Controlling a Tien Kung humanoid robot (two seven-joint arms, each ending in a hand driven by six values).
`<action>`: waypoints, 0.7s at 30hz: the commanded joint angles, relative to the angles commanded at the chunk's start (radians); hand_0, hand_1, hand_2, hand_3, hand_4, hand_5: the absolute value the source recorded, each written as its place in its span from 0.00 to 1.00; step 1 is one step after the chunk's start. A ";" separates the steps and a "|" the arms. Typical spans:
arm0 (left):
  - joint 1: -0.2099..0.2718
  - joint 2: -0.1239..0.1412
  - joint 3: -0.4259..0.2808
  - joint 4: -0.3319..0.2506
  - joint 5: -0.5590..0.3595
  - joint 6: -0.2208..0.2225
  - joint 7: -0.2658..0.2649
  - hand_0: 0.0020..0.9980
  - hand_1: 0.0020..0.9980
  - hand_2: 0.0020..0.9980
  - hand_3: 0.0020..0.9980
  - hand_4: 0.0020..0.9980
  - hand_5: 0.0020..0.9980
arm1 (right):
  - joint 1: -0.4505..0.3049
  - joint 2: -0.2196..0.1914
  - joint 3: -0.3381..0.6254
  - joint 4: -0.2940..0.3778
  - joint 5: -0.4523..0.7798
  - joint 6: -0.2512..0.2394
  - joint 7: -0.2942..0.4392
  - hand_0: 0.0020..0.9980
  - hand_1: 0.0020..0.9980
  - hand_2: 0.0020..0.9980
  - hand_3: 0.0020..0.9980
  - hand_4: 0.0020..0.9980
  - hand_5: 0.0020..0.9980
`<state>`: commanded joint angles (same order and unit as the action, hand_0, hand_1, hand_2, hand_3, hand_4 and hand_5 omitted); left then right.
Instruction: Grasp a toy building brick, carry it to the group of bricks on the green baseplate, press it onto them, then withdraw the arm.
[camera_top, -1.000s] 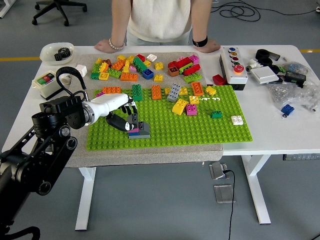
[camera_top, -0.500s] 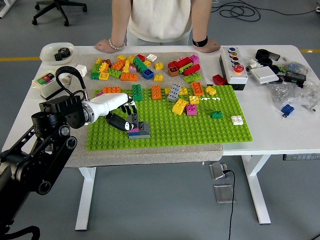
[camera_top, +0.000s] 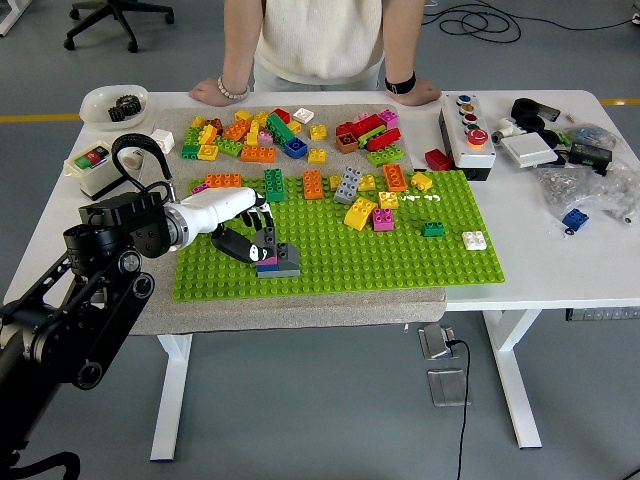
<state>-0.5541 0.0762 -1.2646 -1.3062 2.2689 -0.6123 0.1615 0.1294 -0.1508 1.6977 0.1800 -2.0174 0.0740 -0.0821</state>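
One hand is at work: the left hand (camera_top: 243, 232) reaches in from the left over the green baseplate (camera_top: 400, 262), its dark fingers (camera_top: 262, 240) curled down onto a grey brick (camera_top: 284, 259) that sits on a small stack near the plate's front-left part. Pink and blue layers show under the grey one, though whether the fingers truly clamp the brick or only rest on it is hard to tell. Farther back on the plate lie scattered orange, green, grey, yellow and pink bricks, and a white brick (camera_top: 474, 240) sits near its right edge. Beyond the plate, a loose pile of bricks (camera_top: 275, 133) covers the mat. A person stands at the far side, both hands (camera_top: 212, 91) planted on the table (camera_top: 560, 262) edge
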 joint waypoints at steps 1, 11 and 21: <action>-0.001 0.000 0.000 0.001 0.000 0.000 0.000 0.72 0.68 0.63 0.62 0.76 0.31 | 0.000 0.000 0.000 0.000 -0.001 0.000 0.000 0.74 0.64 0.69 0.56 0.82 0.50; -0.002 0.000 0.000 0.003 0.000 0.001 0.000 0.72 0.68 0.63 0.62 0.76 0.31 | 0.000 0.001 0.000 0.000 -0.002 0.001 0.000 0.74 0.64 0.69 0.56 0.82 0.50; 0.001 0.004 -0.002 -0.015 0.000 -0.006 -0.002 0.72 0.68 0.63 0.62 0.76 0.31 | -0.001 0.001 0.001 0.000 -0.003 0.001 -0.001 0.74 0.64 0.69 0.56 0.82 0.50</action>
<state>-0.5534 0.0799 -1.2663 -1.3211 2.2689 -0.6186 0.1593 0.1288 -0.1501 1.6986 0.1800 -2.0204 0.0745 -0.0826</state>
